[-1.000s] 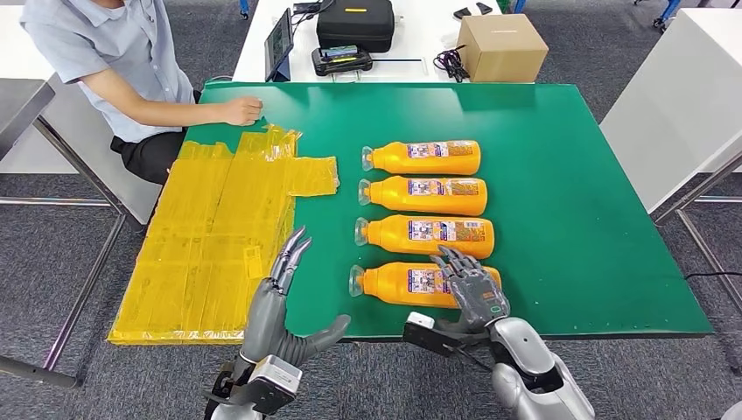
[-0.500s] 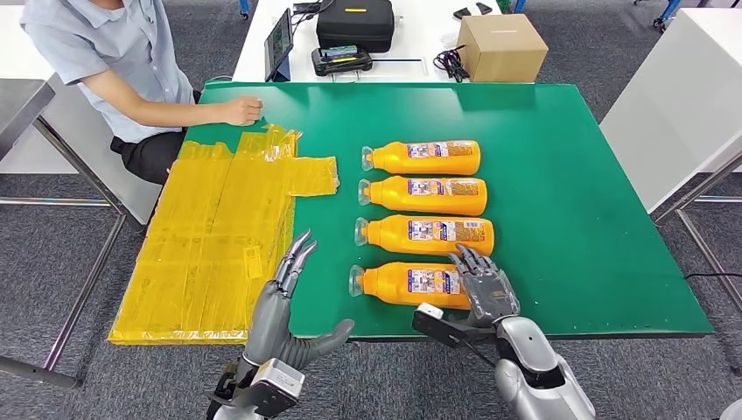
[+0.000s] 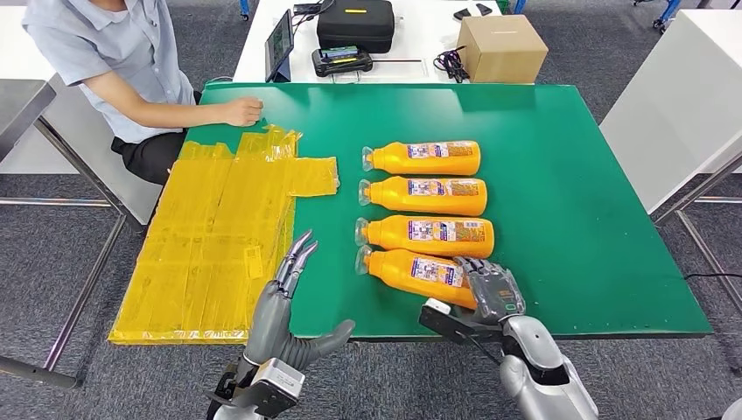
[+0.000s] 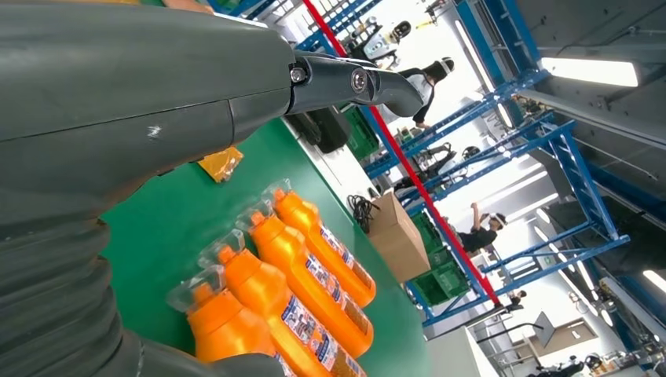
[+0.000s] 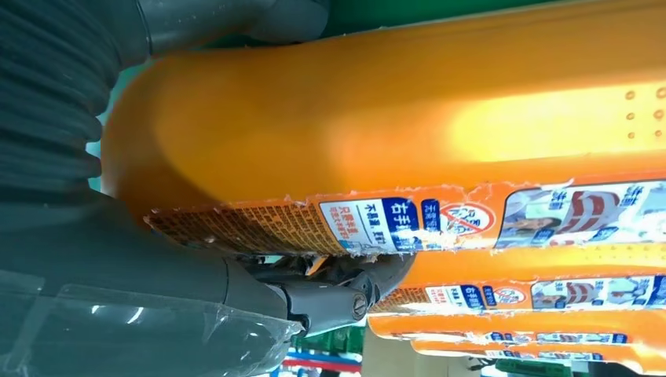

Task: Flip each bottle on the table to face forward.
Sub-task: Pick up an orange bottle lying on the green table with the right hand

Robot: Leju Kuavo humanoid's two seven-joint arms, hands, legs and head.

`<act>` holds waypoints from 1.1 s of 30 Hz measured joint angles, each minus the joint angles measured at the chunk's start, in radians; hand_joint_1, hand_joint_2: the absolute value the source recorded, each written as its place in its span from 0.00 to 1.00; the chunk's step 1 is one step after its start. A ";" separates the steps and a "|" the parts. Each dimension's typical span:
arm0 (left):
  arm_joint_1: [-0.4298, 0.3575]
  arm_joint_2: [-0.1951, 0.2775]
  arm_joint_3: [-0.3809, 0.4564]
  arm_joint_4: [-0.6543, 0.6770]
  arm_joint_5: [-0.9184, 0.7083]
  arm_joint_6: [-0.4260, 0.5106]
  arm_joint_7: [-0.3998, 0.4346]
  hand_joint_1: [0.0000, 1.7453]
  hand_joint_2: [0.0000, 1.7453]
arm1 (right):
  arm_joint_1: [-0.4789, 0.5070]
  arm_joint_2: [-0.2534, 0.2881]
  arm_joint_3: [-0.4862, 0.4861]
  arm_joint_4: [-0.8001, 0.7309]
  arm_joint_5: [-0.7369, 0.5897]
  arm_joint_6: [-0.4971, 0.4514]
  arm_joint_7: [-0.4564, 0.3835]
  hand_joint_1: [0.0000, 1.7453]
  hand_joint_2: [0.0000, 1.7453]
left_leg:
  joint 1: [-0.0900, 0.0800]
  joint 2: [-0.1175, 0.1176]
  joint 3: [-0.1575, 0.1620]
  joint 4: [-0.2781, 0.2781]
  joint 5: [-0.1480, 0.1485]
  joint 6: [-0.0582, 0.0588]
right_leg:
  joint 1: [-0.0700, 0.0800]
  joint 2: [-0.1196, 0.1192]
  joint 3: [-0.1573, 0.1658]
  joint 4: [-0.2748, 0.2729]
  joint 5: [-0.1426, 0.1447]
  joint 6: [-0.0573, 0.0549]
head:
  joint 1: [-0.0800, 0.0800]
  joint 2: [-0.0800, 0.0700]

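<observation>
Four orange bottles lie on their sides on the green table (image 3: 569,175), caps pointing left. The far three (image 3: 424,157), (image 3: 429,196), (image 3: 429,235) lie parallel with their labels up. The nearest bottle (image 3: 411,269) lies slanted, its cap close to the third bottle. My right hand (image 3: 495,293) grips its base end. In the right wrist view the nearest bottle (image 5: 393,133) is close up, with my right hand's thumb on one side and fingers (image 5: 330,297) on the other. My left hand (image 3: 282,302) is open at the table's front edge, left of the bottles, holding nothing.
Yellow plastic sheets (image 3: 219,236) cover the table's left side and hang past its edge. A seated person rests a hand (image 3: 241,111) on the far left corner. Behind stand a cardboard box (image 3: 501,46), a black case (image 3: 354,22) and a tablet (image 3: 280,42).
My right hand has slid down to the nearest bottle's base and closed on it. The bottle has swung from parallel to slanted, cap toward the third bottle. My left hand has barely moved.
</observation>
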 joint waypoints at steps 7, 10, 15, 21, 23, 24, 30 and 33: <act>-0.002 0.000 0.000 0.001 0.001 -0.013 -0.004 0.00 1.00 | -0.007 -0.028 -0.018 0.031 -0.061 0.029 -0.032 1.00 1.00 | 0.000 0.000 0.003 0.000 0.000 0.000 | 0.000 0.000 0.003 0.000 0.000 0.000 | 0.000 0.000; -0.003 0.000 0.000 0.004 0.001 -0.013 -0.006 0.00 1.00 | -0.007 -0.035 -0.022 0.038 -0.075 0.029 -0.040 1.00 1.00 | 0.000 0.000 0.005 0.000 0.000 0.000 | 0.000 0.000 0.004 -0.001 0.000 0.000 | 0.000 0.000; -0.005 0.000 0.000 0.008 0.001 -0.013 -0.006 0.00 1.00 | -0.007 -0.040 -0.022 0.043 -0.083 0.029 -0.042 1.00 1.00 | 0.000 0.000 0.007 0.000 0.000 0.000 | 0.000 0.000 0.006 -0.001 0.000 0.000 | 0.000 0.000; -0.005 0.000 0.000 0.008 0.001 -0.013 -0.006 0.00 1.00 | -0.007 -0.041 -0.023 0.045 -0.089 0.029 -0.043 1.00 1.00 | 0.000 0.000 0.008 0.000 0.000 0.000 | 0.000 0.000 0.007 -0.001 0.000 0.000 | 0.000 0.000; -0.006 0.000 0.000 0.009 0.005 -0.014 -0.008 0.00 1.00 | -0.007 -0.041 -0.026 0.047 -0.107 0.032 -0.052 1.00 1.00 | 0.000 0.000 0.008 0.000 0.000 0.000 | 0.000 0.000 0.007 -0.001 0.000 0.000 | 0.000 0.000; -0.006 0.000 0.000 0.010 0.011 -0.015 -0.011 0.00 1.00 | -0.006 -0.041 -0.030 0.048 -0.128 0.039 -0.063 1.00 1.00 | 0.000 0.000 0.008 0.000 0.000 0.000 | 0.000 0.000 0.007 -0.001 0.000 0.000 | 0.000 0.000; -0.021 -0.004 0.004 0.048 0.298 -0.109 -0.032 0.00 1.00 | 0.013 -0.036 -0.069 0.040 -0.390 0.121 -0.202 1.00 1.00 | 0.000 0.001 0.009 0.000 -0.001 -0.001 | 0.000 0.001 0.008 -0.001 0.000 0.000 | 0.000 0.000; -0.036 -0.011 0.013 0.092 0.483 -0.167 -0.019 0.00 1.00 | 0.034 -0.017 -0.079 0.007 -0.492 0.152 -0.240 1.00 1.00 | 0.001 0.002 0.009 0.000 -0.002 -0.002 | 0.001 0.001 0.008 -0.001 0.000 0.000 | 0.000 0.000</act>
